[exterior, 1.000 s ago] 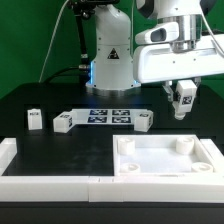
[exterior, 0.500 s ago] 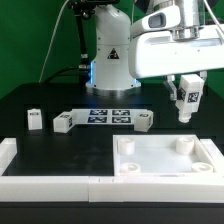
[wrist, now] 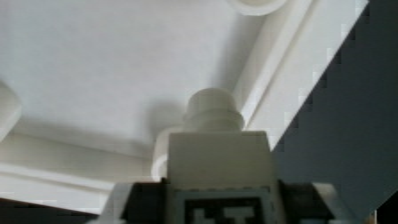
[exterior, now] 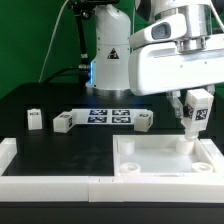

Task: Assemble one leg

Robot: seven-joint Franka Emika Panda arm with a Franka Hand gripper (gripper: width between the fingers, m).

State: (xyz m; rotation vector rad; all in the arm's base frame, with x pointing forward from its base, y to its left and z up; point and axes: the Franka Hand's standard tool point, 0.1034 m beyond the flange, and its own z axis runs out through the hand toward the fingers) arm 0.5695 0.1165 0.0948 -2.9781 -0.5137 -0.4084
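Note:
My gripper (exterior: 191, 108) is shut on a white leg (exterior: 194, 116) with a black-and-white tag on its face. It holds the leg tilted just above the far right corner of the large white square panel (exterior: 150, 160), close to that corner's socket (exterior: 185, 146). In the wrist view the leg (wrist: 214, 150) fills the middle, its rounded peg end pointing at the panel (wrist: 107, 70), with my fingers (wrist: 139, 200) on both sides of the tag. Three more legs stand on the black table: one (exterior: 36, 119) at the exterior view's left, one (exterior: 64, 122) beside it, one (exterior: 144, 121) near the middle.
The marker board (exterior: 104, 115) lies between the loose legs. A white L-shaped rail (exterior: 40, 178) runs along the front left of the table. The arm's white base (exterior: 110, 60) stands behind, in front of a green backdrop.
My gripper has moved toward the exterior view's right and down with the leg, from above the table behind the panel to just over the panel's far right corner.

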